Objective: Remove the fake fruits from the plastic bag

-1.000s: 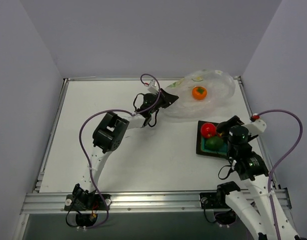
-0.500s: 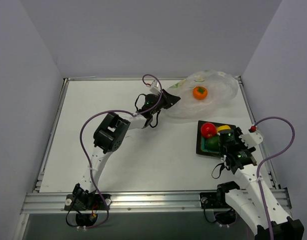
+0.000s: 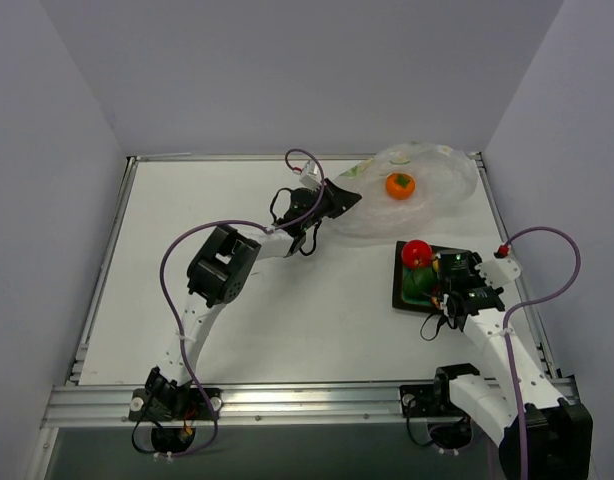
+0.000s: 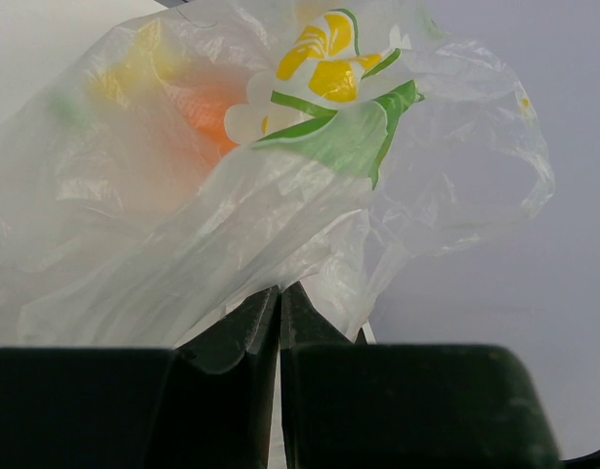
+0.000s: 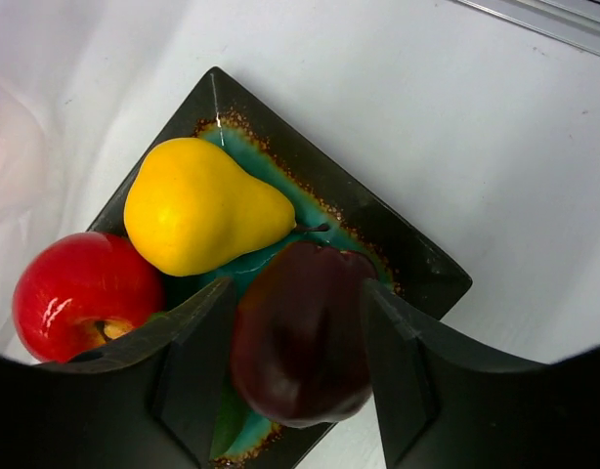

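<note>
Left wrist view: orange fruit mere blur behind bag film. Top view: right gripper hides right half of tray; green fruit almost wholly in view. Right wrist view: unclear whether fingers touch dark fruit.

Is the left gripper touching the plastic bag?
Touching. The left wrist view shows the left gripper shut, jaws pinching a fold of the plastic bag between them.
</note>
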Robot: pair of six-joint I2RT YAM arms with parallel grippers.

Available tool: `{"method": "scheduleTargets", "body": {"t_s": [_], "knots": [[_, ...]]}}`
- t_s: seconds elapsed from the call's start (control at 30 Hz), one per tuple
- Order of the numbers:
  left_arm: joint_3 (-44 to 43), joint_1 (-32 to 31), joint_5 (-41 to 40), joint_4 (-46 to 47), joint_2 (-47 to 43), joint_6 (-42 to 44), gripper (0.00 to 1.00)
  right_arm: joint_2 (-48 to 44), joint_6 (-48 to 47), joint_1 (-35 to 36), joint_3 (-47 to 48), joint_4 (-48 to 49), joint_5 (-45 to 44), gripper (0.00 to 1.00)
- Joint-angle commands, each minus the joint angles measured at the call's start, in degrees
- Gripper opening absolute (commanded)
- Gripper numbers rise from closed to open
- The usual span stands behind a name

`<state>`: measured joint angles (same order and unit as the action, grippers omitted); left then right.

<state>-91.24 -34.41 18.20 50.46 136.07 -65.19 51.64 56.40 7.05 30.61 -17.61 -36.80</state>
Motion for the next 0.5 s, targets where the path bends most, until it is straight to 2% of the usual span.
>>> {"method": "scheduleTargets", "body": {"t_s": [0.0,0.07,0.17,0.27,0.33,0.37,0.43,0.47], "knots": [[-2.4,0.4,0.3,3.8,-1.8,-0.5,0.03,-0.8,0.0,-0.6,-1.5,1.3,0.5,0.51],[-2.4,0.3,0.2,3.8,-1.8,-0.4,0.02,-0.1,-0.8,-1.2,-2.0,1.8,1.7,0.62],[-2.3,0.2,0.3,3.8,-1.9,-0.2,0.02,-0.5,-1.6,-1.3,-1.7,1.7,2.3,0.64],[-2.0,0.3,0.3,3.7,-2.3,0.1,0.02,-5.3,-4.6,-1.2,0.7,1.7,1.6,0.64],[-1.8,0.3,0.3,3.7,-2.5,0.1,0.03,-7.9,-7.9,-1.2,4.2,3.8,3.0,0.61],[-1.7,0.3,0.3,3.8,-2.5,0.2,0.02,-9.0,-14.5,-1.1,5.2,5.9,5.2,0.58],[-1.6,0.2,0.4,3.9,-2.7,0.2,0.02,-8.0,-22.8,-0.9,8.6,11.8,14.0,0.52],[-1.3,0.3,0.4,3.9,-2.8,0.2,0.02,-4.7,-25.0,-0.3,9.9,13.2,16.8,0.45]]}}
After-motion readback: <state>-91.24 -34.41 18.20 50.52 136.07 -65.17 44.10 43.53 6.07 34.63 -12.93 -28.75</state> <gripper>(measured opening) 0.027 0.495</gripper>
